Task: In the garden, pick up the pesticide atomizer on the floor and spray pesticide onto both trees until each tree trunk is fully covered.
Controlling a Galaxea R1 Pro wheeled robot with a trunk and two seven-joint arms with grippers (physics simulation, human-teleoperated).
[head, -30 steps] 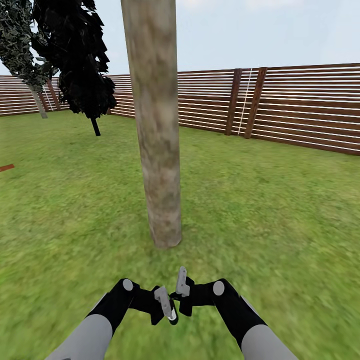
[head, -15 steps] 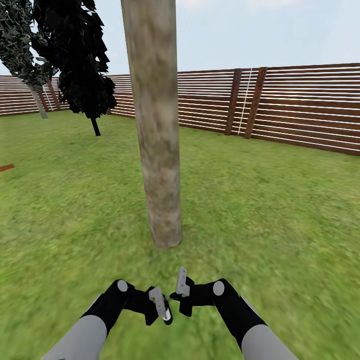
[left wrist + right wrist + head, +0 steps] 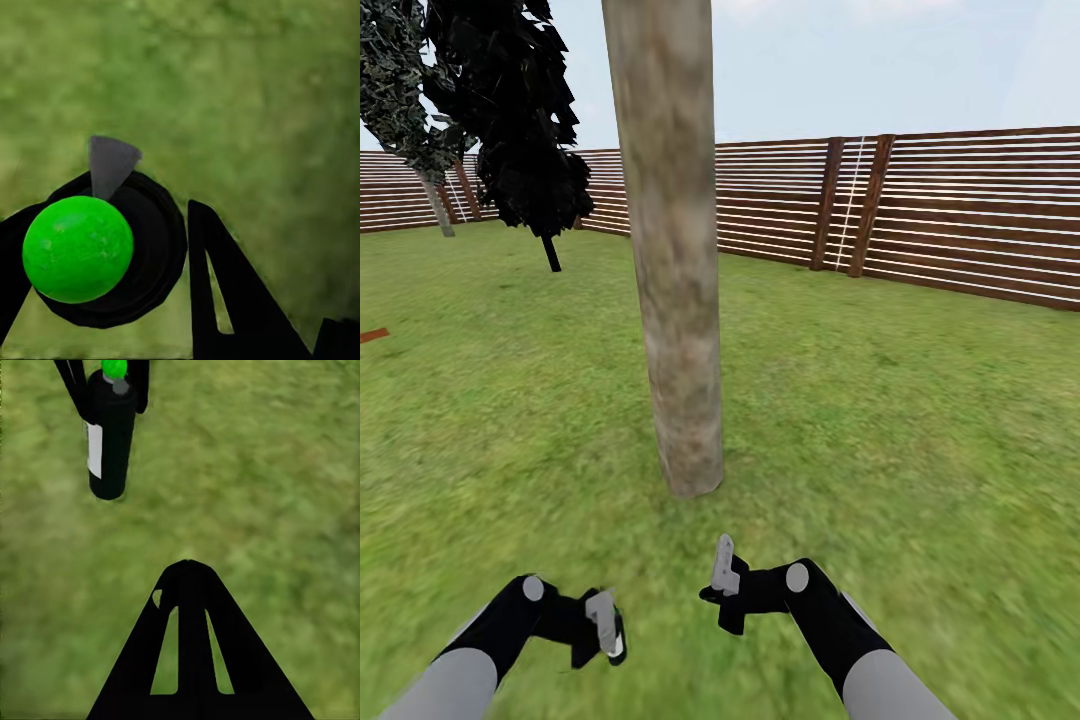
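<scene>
Standing ahead, tree trunk (image 3: 678, 300) (fence (image 3: 960, 215) behind) on grass (image 3: 920, 420).

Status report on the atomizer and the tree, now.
Left gripper shut on black pesticide atomizer with green cap, low over grass. Right gripper empty, fingers together. Thick mottled grey-brown tree trunk dead ahead, nothing between, no white specks on it.

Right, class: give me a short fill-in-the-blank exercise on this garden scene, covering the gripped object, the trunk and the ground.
1. The black cylindrical pesticide atomizer with a white label has a bright ____ round top.
2. It is gripped by the robot's ____ gripper.
3. The thick mottled grey-brown tree trunk stands straight ahead on the ____ lawn.
4. Behind the lawn runs a brown horizontal-slat wooden ____.

Missing words: green; left; green (grass); fence.
</scene>
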